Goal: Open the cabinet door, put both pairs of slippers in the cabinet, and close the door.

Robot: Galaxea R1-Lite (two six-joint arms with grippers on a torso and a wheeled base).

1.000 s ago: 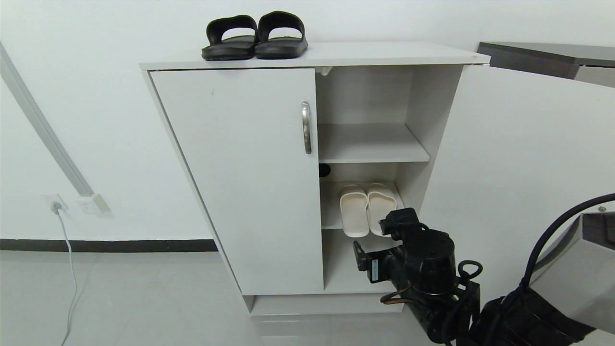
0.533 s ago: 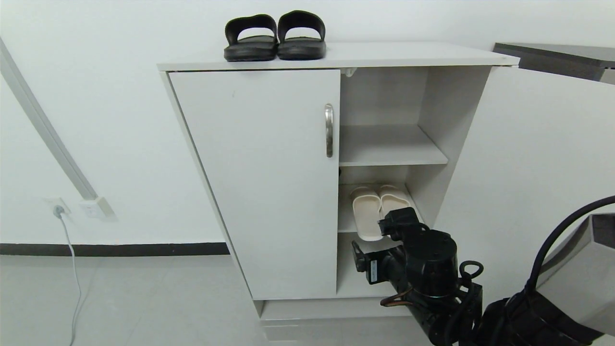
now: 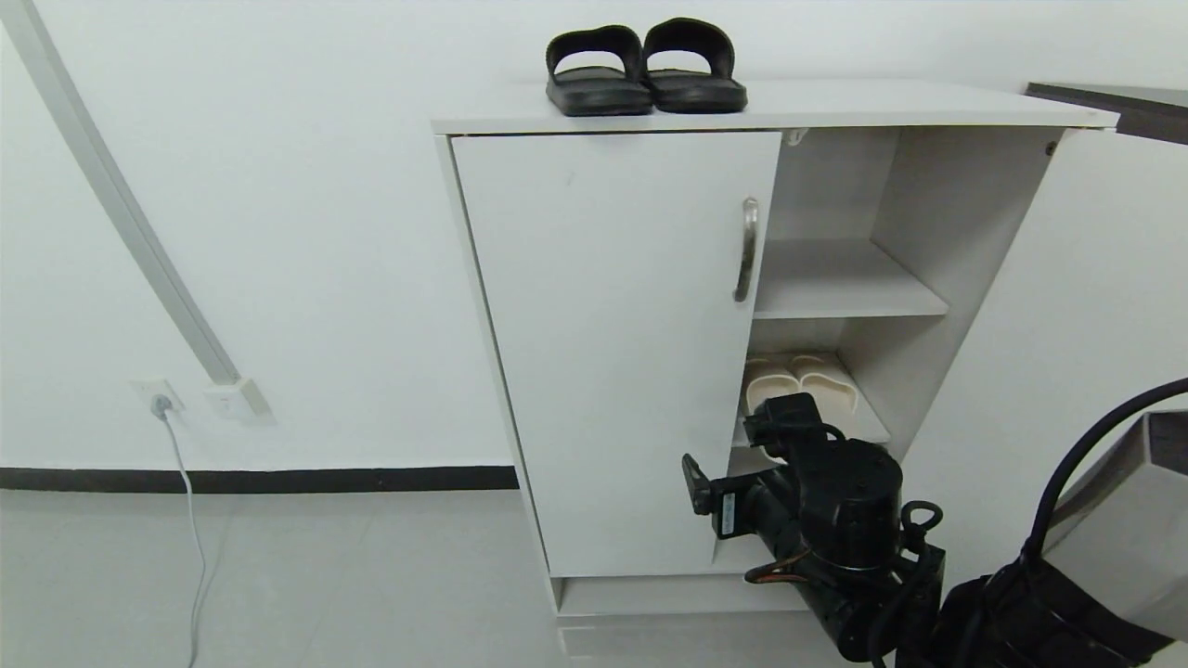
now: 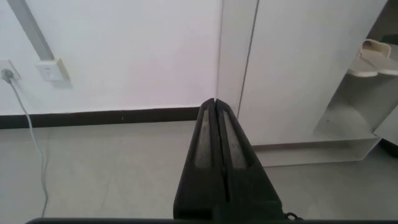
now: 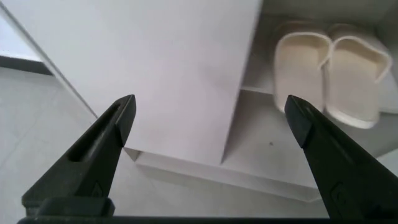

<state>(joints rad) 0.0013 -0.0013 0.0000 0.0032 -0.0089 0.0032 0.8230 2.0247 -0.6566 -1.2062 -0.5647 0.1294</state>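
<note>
A pair of black rubber slide slippers (image 3: 647, 70) sits on top of the white wooden cabinet (image 3: 882, 97). A pair of cream foam slippers (image 5: 329, 71) lies on the lower of its 2 inner shelves, beside the open right door (image 3: 1095, 306). The right gripper (image 5: 209, 102) hangs before the cabinet's lower opening, fingers spread wide and empty, while the left gripper (image 4: 215, 106) is above the grey floor (image 4: 112, 168), fingers pressed together on nothing.

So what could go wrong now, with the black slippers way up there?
The black slippers sit at the front edge of the cabinet top, so a clumsy grab might knock them off. The open right door stands just beside the right gripper, low down; lifting that arm might bump it.
</note>
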